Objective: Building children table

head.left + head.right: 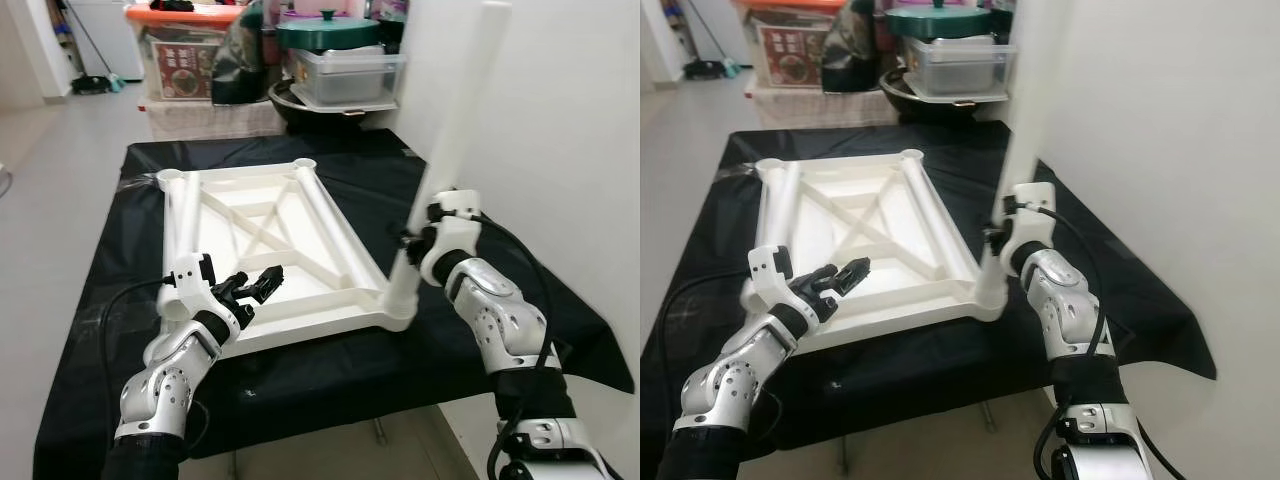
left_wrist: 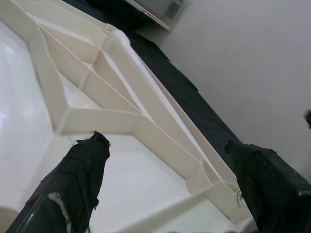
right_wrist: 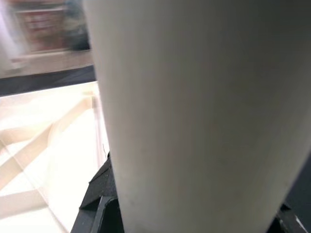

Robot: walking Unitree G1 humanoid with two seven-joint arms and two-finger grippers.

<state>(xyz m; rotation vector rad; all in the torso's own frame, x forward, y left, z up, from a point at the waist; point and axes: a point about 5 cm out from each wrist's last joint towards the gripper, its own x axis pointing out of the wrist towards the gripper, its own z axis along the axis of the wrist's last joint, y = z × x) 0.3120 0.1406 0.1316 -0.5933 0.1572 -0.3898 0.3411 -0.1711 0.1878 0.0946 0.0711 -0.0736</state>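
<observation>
Upside-down white plastic tabletop point(image 1: 262, 232) on a black cloth point(image 1: 90, 300) covering a low surface, ribbed underside facing up with crossing braces in the middle.

Left gripper point(image 1: 262, 281) hovering just above the near rail of the tabletop, its 2 black fingers point(image 2: 77, 179) spread apart with nothing between them. Directly beneath and ahead of those fingers in the left wrist view: ribs and diagonal braces of the tabletop, then the black cloth, then a pale wall beyond.

Right gripper point(image 1: 420, 240) clenched around a white table leg point(image 1: 450, 150), gripping it at its lower part. Leg standing nearly upright, leaning slightly away toward the wall, lower end seated at or in the near right corner socket point(image 1: 400, 300) of the tabletop, just below the gripper; whether fully seated cannot be told. Upper end of the leg rising well above the gripper. In the right wrist view, the leg very close and blurred, dark finger edges point(image 3: 99, 194) showing beside it and the tabletop's ribs behind.

2 more white legs point(image 1: 183, 205) lying inside the tabletop along its left rail, beyond the left gripper.

Well beyond both grippers, past the far edge of the cloth: storage bins point(image 1: 195, 70), a clear lidded box point(image 1: 345, 75) with a dark green lid point(image 1: 328, 30) on top, a black bowl-like pan point(image 1: 310, 110) beneath.
</observation>
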